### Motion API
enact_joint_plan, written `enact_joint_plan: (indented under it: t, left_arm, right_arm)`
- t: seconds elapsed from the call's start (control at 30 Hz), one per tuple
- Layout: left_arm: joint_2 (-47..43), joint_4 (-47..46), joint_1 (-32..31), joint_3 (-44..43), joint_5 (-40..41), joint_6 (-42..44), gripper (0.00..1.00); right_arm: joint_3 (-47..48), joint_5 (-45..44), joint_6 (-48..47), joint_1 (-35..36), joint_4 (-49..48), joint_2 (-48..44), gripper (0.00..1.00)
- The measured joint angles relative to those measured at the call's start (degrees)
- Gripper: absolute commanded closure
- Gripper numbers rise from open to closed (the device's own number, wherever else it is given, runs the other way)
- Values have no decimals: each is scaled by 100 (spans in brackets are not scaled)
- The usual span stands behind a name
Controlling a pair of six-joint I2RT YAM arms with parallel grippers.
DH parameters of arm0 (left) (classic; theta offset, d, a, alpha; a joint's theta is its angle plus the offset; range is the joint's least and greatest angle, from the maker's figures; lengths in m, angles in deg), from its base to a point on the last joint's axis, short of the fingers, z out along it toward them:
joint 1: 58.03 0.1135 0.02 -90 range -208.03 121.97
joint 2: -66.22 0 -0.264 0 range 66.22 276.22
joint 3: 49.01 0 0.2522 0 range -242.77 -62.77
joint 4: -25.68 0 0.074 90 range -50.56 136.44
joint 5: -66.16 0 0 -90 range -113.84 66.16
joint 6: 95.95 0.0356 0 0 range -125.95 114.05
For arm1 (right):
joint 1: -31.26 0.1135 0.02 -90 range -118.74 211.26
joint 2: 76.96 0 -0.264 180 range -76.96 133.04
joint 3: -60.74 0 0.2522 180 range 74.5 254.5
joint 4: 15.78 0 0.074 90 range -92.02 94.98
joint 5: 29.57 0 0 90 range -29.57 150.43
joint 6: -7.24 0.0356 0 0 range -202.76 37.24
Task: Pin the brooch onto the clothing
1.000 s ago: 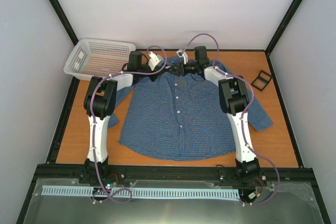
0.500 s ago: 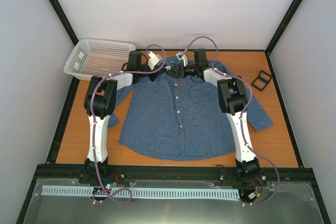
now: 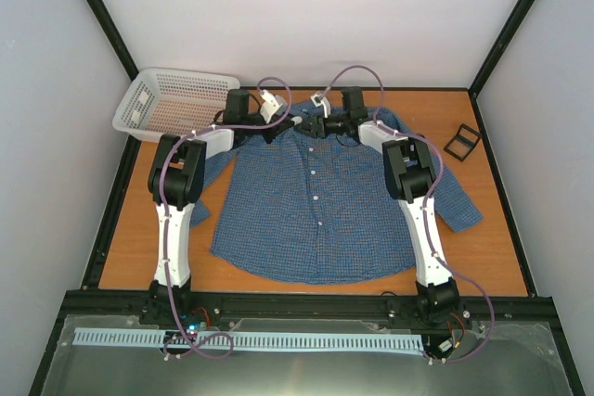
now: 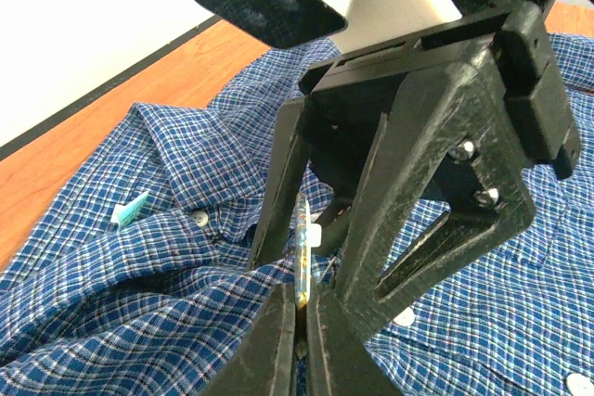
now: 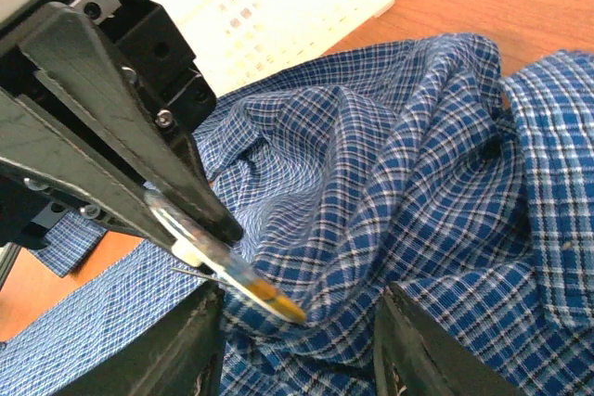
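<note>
While both arms meet at the collar [image 4: 186, 150] of the blue checked shirt [image 3: 316, 210] spread on the table [image 3: 492, 238], I see my left pincer [image 4: 302, 301] clamped on the thin golden brooch [image 5: 255, 287]. It is held edge-on just in front of the collar, its tip touching a raised fold of cloth. My right pincer [image 5: 297, 303] stands open astride that fold. A small teal label [image 4: 130, 209] sits at the collar, its print too small to read.
</note>
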Motion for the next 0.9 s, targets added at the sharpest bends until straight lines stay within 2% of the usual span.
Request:
enact_joint_plan:
  t: [0.2, 0.53, 0.9]
  left_arm:
    - [0, 20, 7, 0, -46, 0, 99]
    - [0, 42, 11, -26, -114, 7, 99]
    - [0, 48, 57, -66, -140, 90, 99]
  right_arm:
    - [31, 4, 131, 9, -50, 85, 62]
    - [39, 20, 535, 11, -343, 118, 53]
    - [341, 81, 885, 24, -442, 306, 58]
